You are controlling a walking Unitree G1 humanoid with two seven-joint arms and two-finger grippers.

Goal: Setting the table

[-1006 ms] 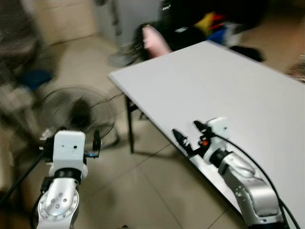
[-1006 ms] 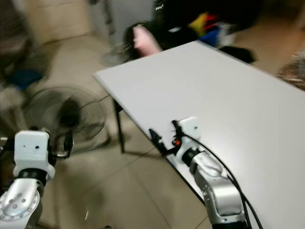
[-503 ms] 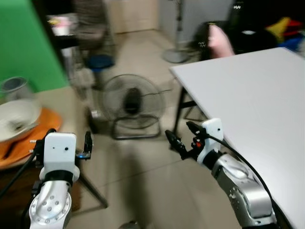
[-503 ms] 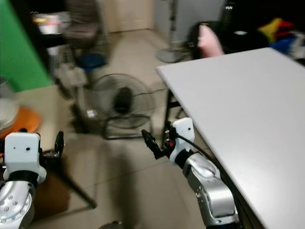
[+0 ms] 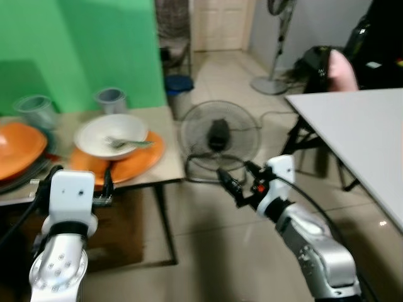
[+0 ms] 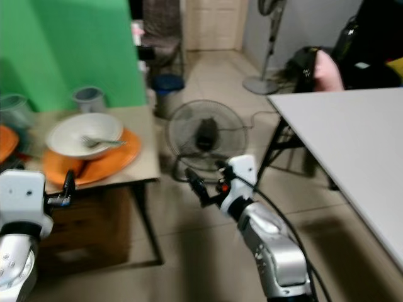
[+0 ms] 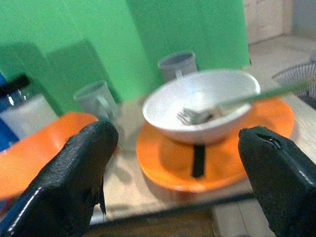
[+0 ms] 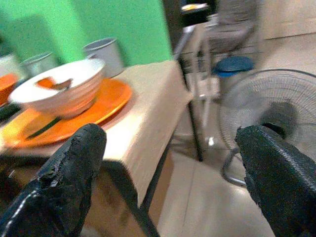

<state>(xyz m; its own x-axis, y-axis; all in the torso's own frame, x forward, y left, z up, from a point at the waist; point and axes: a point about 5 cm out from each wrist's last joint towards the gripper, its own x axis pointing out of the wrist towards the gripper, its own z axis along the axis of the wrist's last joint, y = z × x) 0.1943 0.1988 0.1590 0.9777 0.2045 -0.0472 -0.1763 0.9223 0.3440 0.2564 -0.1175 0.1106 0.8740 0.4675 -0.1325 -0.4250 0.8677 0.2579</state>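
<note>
A white bowl (image 5: 112, 135) with a green-handled fork (image 5: 129, 143) in it sits on an orange plate (image 5: 141, 160) on a low beige table (image 5: 162, 117) at the left. Two grey cups (image 5: 110, 99) (image 5: 34, 110) stand behind it, and an orange bowl sits on a plate (image 5: 16, 148) at the far left. My left gripper (image 7: 173, 163) is open and empty, level with the low table's front edge and facing the bowl (image 7: 202, 103). My right gripper (image 5: 238, 179) is open over the floor, between the low table and the large white table (image 5: 365, 119).
A floor fan (image 5: 217, 135) stands on the tiles between the two tables, with a blue bin (image 5: 179, 85) behind it. A pedestal fan's base (image 5: 271, 85) and dark bags with something pink (image 5: 343, 66) are beyond the white table. A green wall backs the low table.
The whole view has swung left, from the white table to the low table with the dishes. Both grippers keep the same open pose before me.
</note>
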